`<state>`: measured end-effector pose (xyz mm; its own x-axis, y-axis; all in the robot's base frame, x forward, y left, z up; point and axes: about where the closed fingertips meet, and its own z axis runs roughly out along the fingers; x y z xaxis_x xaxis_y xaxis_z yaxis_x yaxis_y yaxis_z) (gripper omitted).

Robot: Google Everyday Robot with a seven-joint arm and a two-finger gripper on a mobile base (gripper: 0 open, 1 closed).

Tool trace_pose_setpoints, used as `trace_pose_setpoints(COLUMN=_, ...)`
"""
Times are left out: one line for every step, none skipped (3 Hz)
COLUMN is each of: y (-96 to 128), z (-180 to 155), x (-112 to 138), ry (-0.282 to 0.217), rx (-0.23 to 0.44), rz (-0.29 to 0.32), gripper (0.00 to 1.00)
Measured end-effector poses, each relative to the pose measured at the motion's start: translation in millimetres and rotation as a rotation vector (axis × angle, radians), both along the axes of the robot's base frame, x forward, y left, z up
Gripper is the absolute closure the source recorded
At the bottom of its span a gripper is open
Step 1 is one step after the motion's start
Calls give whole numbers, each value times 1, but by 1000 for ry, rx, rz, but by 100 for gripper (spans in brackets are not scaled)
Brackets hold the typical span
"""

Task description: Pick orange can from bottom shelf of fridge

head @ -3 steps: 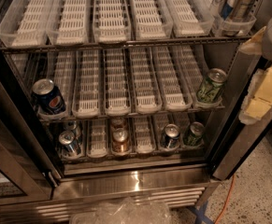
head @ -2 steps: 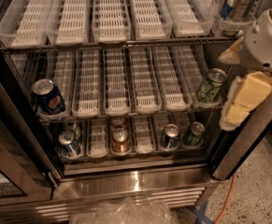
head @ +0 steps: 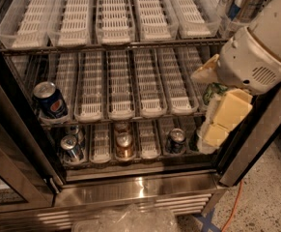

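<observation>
The orange can (head: 124, 145) stands upright in the middle lane of the bottom shelf (head: 145, 159) of the fridge (head: 140, 187), near the front, with another copper-toned can right behind it. My gripper (head: 224, 112) hangs from a white wrist at the right, in front of the fridge's right side between the middle and bottom shelves. It is to the right of the orange can, a little above it and well clear of it. It holds nothing that I can see.
A blue Pepsi can (head: 49, 99) stands at the left of the middle shelf. A green can (head: 212, 92) is partly hidden behind my gripper. On the bottom shelf a silver-blue can (head: 71, 148) stands at the left and a dark can (head: 176, 140) at the right. The glass door (head: 14, 178) is open at the left. An orange cable (head: 231, 204) lies on the floor.
My gripper and wrist have come in from the right edge, moving left and down in front of the fridge. They now cover the green cans at the right. The cans have not moved.
</observation>
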<state>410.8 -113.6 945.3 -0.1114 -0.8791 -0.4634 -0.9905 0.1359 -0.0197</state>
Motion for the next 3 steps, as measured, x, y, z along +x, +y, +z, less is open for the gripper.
trace_pose_setpoints(y=-3, z=2, x=2, ry=-10, rx=18, rz=-17, gripper=0)
trace_pose_setpoints(y=-3, z=-24, x=-1, ry=10, rx=126, rz=-47, gripper=0)
trace_pose_setpoints(y=7, z=-65, x=-12, ry=52, rx=336, rz=-39, gripper=0)
